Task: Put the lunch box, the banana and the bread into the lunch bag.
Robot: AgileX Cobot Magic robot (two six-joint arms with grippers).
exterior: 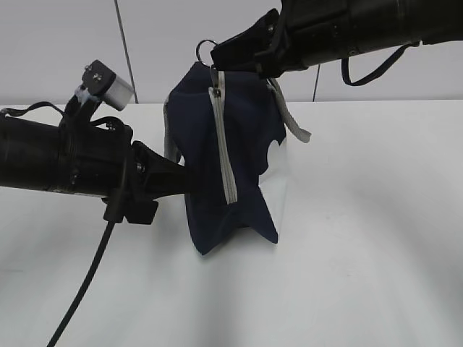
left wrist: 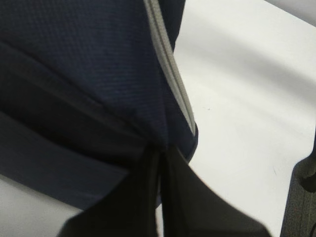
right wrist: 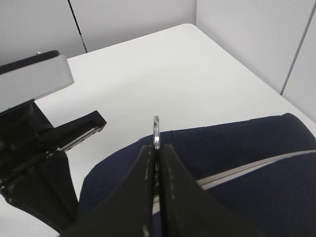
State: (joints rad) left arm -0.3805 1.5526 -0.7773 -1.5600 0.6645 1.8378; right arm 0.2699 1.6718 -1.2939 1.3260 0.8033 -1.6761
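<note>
The navy lunch bag (exterior: 224, 152) hangs from my grippers above the white table, its grey zipper (exterior: 226, 144) running down the side facing me. From above, my right gripper (exterior: 221, 59) is shut on the zipper's metal ring pull (exterior: 205, 48). The right wrist view shows the ring pull (right wrist: 156, 129) sticking out of the closed right gripper (right wrist: 157, 148) above the lunch bag (right wrist: 247, 143). My left gripper (exterior: 182, 177) is shut on the bag's fabric at its left side. In the left wrist view the left gripper (left wrist: 159, 157) pinches a navy fold beside the zipper (left wrist: 170, 69). The lunch box, banana and bread are out of view.
A grey handle strap (exterior: 293, 119) hangs off the bag's right side. The white table (exterior: 376, 238) spreads around the bag, with grey wall panels behind. The left arm's camera mount (right wrist: 29, 84) sits close to the left gripper. A black cable (exterior: 83, 289) trails from the left arm.
</note>
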